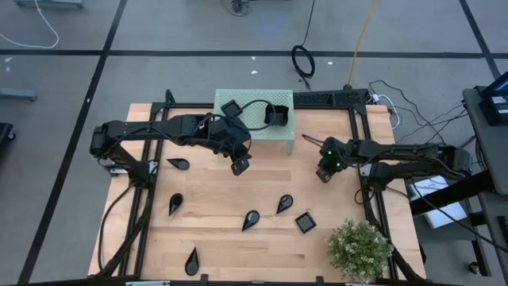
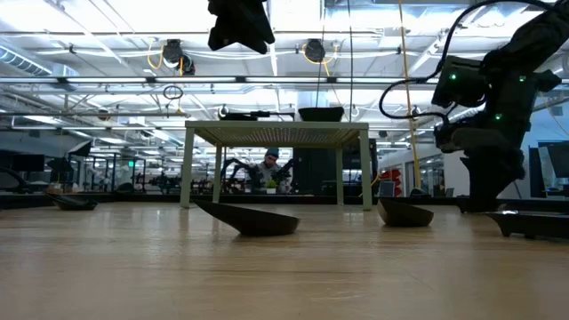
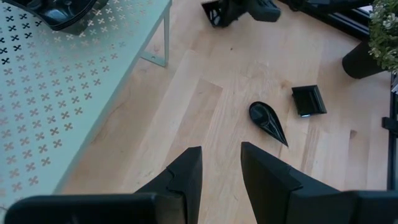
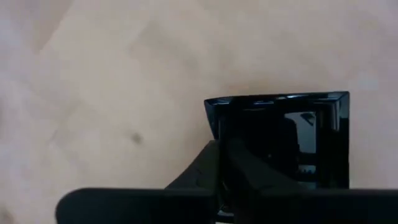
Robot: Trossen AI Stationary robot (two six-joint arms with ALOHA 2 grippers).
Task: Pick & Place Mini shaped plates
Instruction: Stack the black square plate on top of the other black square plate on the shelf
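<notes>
Right end effector (image 1: 326, 173) low over counter (image 1: 222, 246), right of green stand (image 1: 279, 135), clenched on rim of square plate (image 4: 283, 137); edge grip suits shallow dish, likely for lift toward stand. Left end effector (image 1: 240, 165) hovers near stand's front, fingers (image 3: 186, 177) parted, empty. Teardrop plate (image 3: 267, 121) waits on counter; two plates (image 1: 275, 114) atop stand.

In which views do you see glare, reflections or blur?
Low view: bright ceiling lights, arms and dishes in silhouette. Right wrist view: the square plate shows glossy reflections; the wood behind is soft. Left wrist view: the small square dish has a bright glint on one edge.
</notes>
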